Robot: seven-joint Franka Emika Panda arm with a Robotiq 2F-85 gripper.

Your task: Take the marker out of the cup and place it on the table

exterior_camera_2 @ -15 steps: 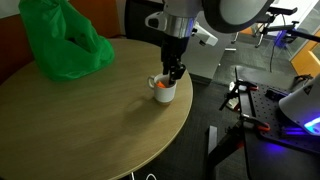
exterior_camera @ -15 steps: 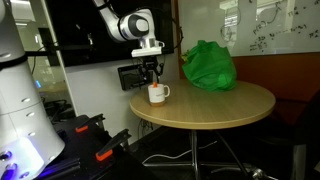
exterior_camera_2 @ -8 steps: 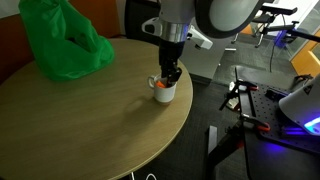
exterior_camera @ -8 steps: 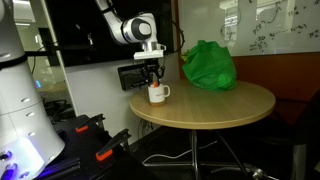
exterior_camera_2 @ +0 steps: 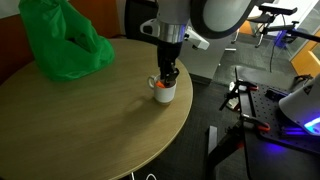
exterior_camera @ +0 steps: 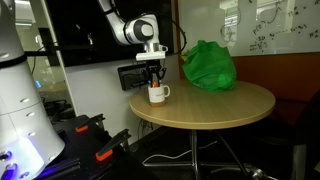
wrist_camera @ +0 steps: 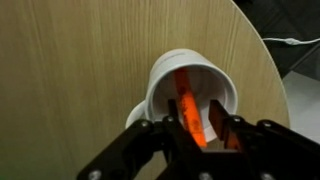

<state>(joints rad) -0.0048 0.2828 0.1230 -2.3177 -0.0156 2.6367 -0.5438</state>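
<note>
A white cup (exterior_camera: pixel 158 94) stands near the edge of the round wooden table (exterior_camera: pixel 220 108); it also shows in the exterior view (exterior_camera_2: pixel 165 91) and the wrist view (wrist_camera: pixel 163 70). An orange marker (wrist_camera: pixel 183 85) leans inside it, and its tip shows in an exterior view (exterior_camera_2: pixel 160 86). My gripper (wrist_camera: pixel 195 105) points straight down with its fingertips lowered into the cup mouth, one on each side of the marker. The fingers are apart, with a gap between the marker and one finger. The gripper shows in both exterior views (exterior_camera: pixel 155 78) (exterior_camera_2: pixel 170 72).
A crumpled green bag (exterior_camera: pixel 208 65) lies at the back of the table, also in the exterior view (exterior_camera_2: pixel 60 45). The table edge (exterior_camera_2: pixel 185 110) runs just beside the cup. Dark equipment and cables sit on the floor beyond (exterior_camera_2: pixel 250 110).
My gripper has come down only very slightly, its fingertips at the cup rim all along. The cup and marker have not moved.
</note>
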